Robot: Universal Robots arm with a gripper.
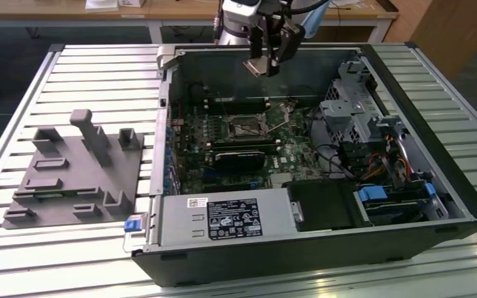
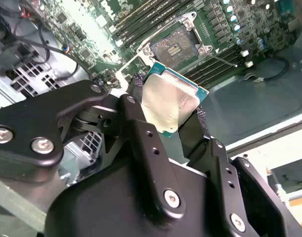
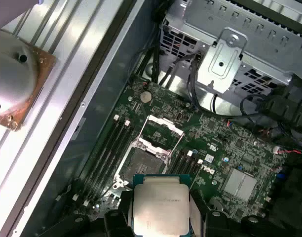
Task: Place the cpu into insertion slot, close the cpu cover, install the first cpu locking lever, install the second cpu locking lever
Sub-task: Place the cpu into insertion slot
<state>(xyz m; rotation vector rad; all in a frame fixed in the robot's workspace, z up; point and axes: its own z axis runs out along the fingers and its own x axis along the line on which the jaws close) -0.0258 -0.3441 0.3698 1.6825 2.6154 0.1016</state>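
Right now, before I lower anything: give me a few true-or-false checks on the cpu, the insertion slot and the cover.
1. The gripper is shut on the cpu. True.
2. The cpu sits in the insertion slot. False: the slot is empty, and the cpu is held in the air above the open case.
3. The cpu cover is closed over the slot. False: it is swung open.
4. A grey fixture block lies outside the case, on the exterior view's left. True.
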